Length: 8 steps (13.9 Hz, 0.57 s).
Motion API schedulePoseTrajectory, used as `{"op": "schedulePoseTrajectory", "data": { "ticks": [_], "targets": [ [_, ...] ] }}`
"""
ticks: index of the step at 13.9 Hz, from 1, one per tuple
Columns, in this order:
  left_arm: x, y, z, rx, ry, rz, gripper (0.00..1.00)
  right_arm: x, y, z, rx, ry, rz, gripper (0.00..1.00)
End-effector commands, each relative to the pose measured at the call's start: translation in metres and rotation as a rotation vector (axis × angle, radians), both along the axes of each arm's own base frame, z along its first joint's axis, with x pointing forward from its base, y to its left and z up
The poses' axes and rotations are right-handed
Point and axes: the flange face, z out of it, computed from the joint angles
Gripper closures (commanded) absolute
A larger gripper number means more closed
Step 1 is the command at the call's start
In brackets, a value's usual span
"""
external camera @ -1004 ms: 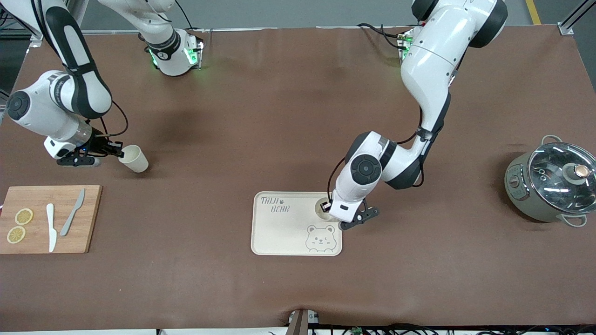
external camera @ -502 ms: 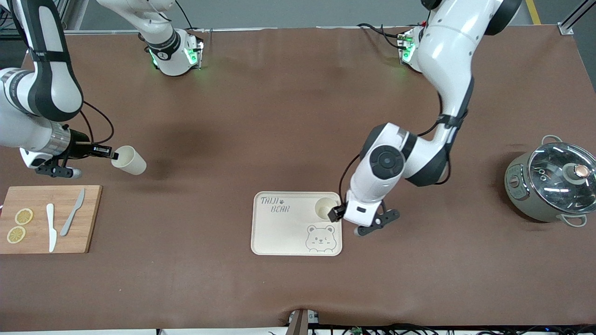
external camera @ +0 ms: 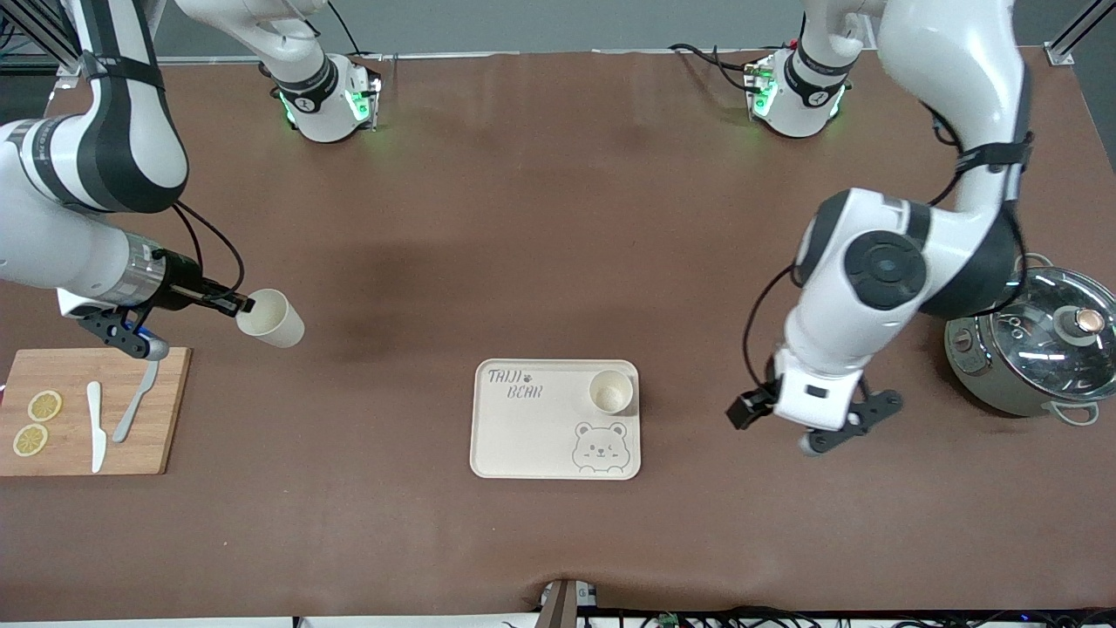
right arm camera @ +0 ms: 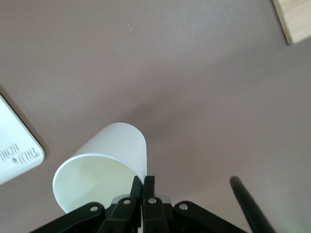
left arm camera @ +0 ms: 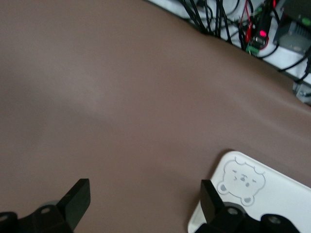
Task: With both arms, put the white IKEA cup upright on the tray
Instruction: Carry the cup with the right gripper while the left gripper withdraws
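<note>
Stood upright in the flat cream rectangular tray [external camera: 523,436], one small white cup [external camera: 610,391], apart from the left gripper [external camera: 757,410], fingers spread, empty, over bare table beside the tray. Pinched at its rim by the right gripper [right arm camera: 144,187], a second white tapered cup [external camera: 271,317], tilted sideways, smooth, unmarked. Judged mid-carry; next, travel over the tray, then righting.

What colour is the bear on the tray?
Grey, drawn on the cream tray; the bear shows best in the left wrist view.

high front cam facing robots; wrist cams close, downward; tray [external camera: 523,436] in all
</note>
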Motion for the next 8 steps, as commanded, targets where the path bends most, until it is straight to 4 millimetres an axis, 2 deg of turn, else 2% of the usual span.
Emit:
{"op": "schedulePoseTrajectory", "data": {
  "ticks": [1,2,4,5,7,8],
  "targets": [
    [0.001,0.051,0.032,0.026,-0.022,-0.032,0.0,0.007,0.017,0.013,0.005,0.068,-0.141,1.0],
    [0.0,0.07,0.045,0.033,-0.023,-0.037,0.0,0.008,0.027,0.008,0.014,0.085,-0.176,1.0],
    [-0.007,0.102,0.072,0.054,-0.017,-0.064,0.0,0.013,0.049,-0.021,0.033,0.135,-0.207,1.0],
    [-0.011,0.117,0.084,0.064,-0.009,-0.085,0.0,0.017,0.055,-0.028,0.034,0.148,-0.228,1.0],
    [-0.024,0.149,0.11,0.09,0.019,-0.122,0.0,0.031,0.08,-0.048,-0.004,0.202,-0.366,1.0],
    [-0.033,0.166,0.123,0.104,0.044,-0.15,0.0,0.038,0.095,-0.049,0.005,0.22,-0.436,1.0]
  ]
}}
